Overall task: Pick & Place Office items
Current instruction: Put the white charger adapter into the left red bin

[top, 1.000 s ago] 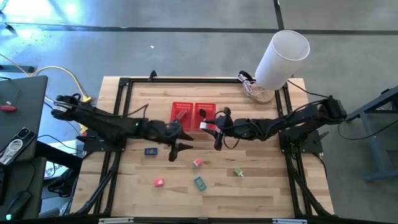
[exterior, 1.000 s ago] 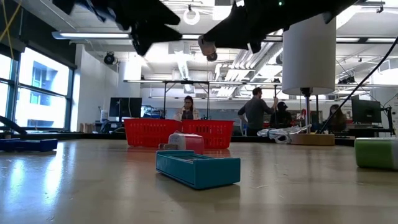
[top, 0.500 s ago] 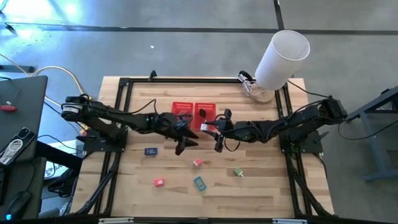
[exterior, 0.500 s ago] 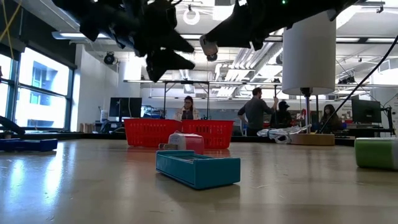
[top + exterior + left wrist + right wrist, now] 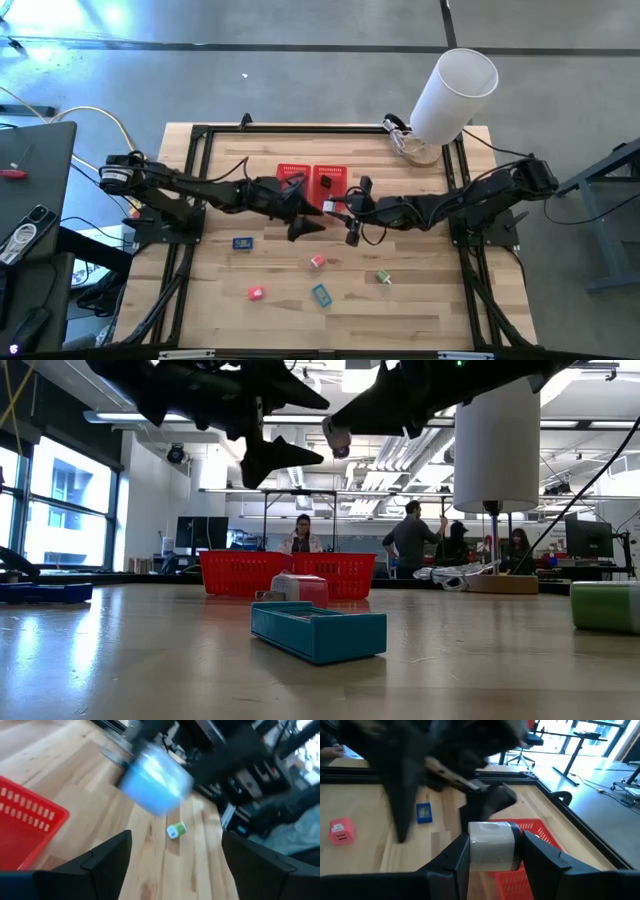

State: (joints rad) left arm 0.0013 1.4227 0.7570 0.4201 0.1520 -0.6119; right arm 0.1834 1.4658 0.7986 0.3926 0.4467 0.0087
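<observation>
The wooden desk [image 5: 420, 310] carries a big white cylinder [image 5: 455, 92] at its far right corner and a red mesh basket [image 5: 312, 184] near its middle. The left tool [image 5: 305, 215] hangs just in front of the basket, fingers spread, nothing between them. The right tool [image 5: 349, 218] sits just beside it, pinching a pale, tape-wrapped cylindrical item [image 5: 491, 846]. A black item [image 5: 327, 184] lies in the basket's right compartment. On the desk nearer the front, well apart from both tools, lie the dark blue item [image 5: 242, 242], pale pink item [image 5: 318, 262], green item [image 5: 383, 276], red-pink item [image 5: 255, 293] and teal item [image 5: 321, 295].
</observation>
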